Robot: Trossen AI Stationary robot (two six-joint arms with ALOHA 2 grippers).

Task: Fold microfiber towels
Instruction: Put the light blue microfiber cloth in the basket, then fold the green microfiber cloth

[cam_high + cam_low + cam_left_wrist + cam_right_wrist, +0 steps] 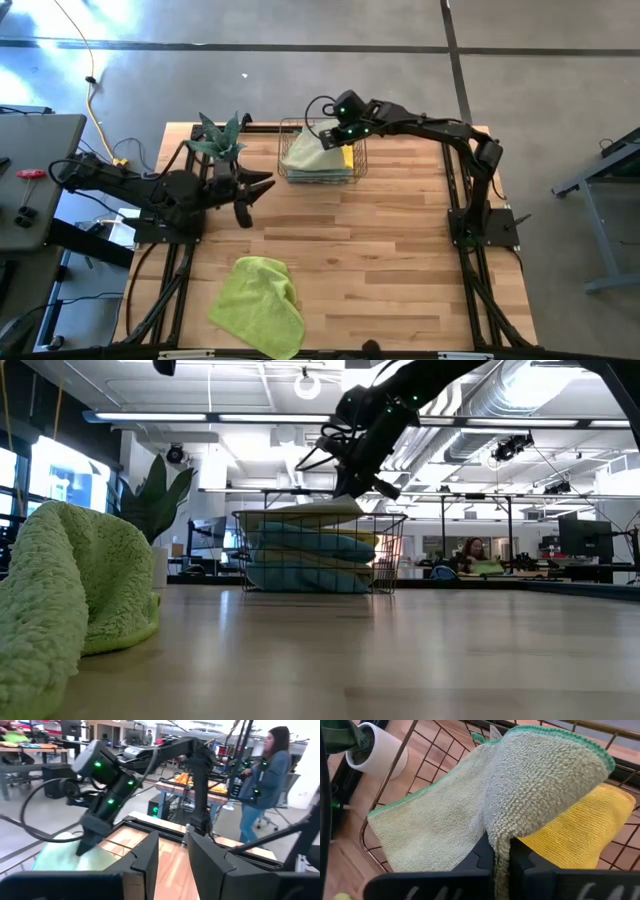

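Note:
A wire basket (322, 150) at the table's far middle holds a stack of towels: a pale sage towel (470, 810) on top, a yellow one (580, 832) under it, and light blue ones (300, 550) lower down. My right gripper (502, 865) is over the basket, shut on the sage towel. A lime green towel (258, 305) lies crumpled on the table near the front edge. My left gripper (250, 198) is open and empty, left of the basket, beside the plant. My right gripper pinches a raised fold of the sage towel (501, 842) between its two fingers, coming from above and slanting down into the basket. The cloth bulges up over the fingers. The rest of the towel lies slack on the stack (310, 510) in the basket.
A green spiky plant (222, 140) in a white pot (375, 750) stands just left of the basket. Bare wood lies between the basket and the lime towel. A person (265, 775) stands in the room beyond the table.

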